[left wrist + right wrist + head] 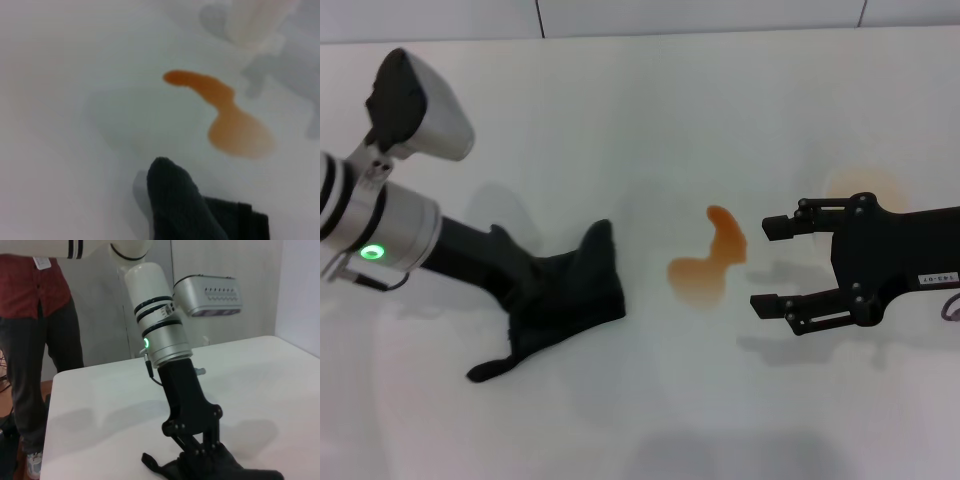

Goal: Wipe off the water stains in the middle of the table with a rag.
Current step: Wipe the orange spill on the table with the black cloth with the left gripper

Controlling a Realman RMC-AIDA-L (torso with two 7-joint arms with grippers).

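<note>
Gripping the rag [565, 300] with left tool [535, 300], pointed corner toward water stains [708, 262]

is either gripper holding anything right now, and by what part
The left gripper is down on the black rag, at its middle; it grips the cloth. The right gripper is open and holds nothing, beside the water stains.

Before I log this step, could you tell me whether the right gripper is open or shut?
Open. In the head view the right gripper hangs beside the water stains with its two fingers spread wide apart, nothing between them.
</note>
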